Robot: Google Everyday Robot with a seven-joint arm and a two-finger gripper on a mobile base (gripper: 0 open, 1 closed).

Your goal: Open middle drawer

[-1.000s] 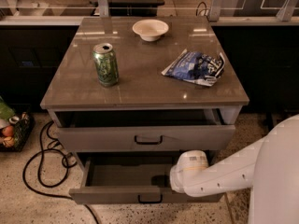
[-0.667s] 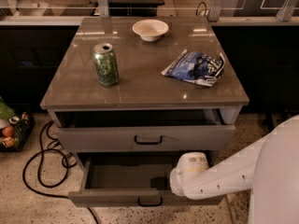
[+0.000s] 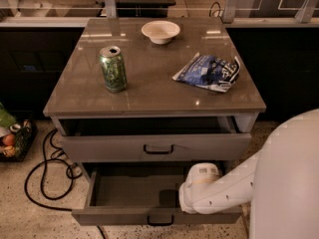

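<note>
Grey tabletop (image 3: 154, 91); pincer (image 3: 172, 198) inside open middle drawer (image 3: 119, 216).

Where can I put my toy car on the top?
The cabinet top is bare at the front-middle, between the green can and the blue chip bag. The white bowl sits at the back. The gripper reaches into the right of the middle drawer; its left is bare.

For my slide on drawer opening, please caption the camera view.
Robot claw at the pulled-out middle drawer; green soda can, white bowl and blue snack bag on the cabinet top.
</note>
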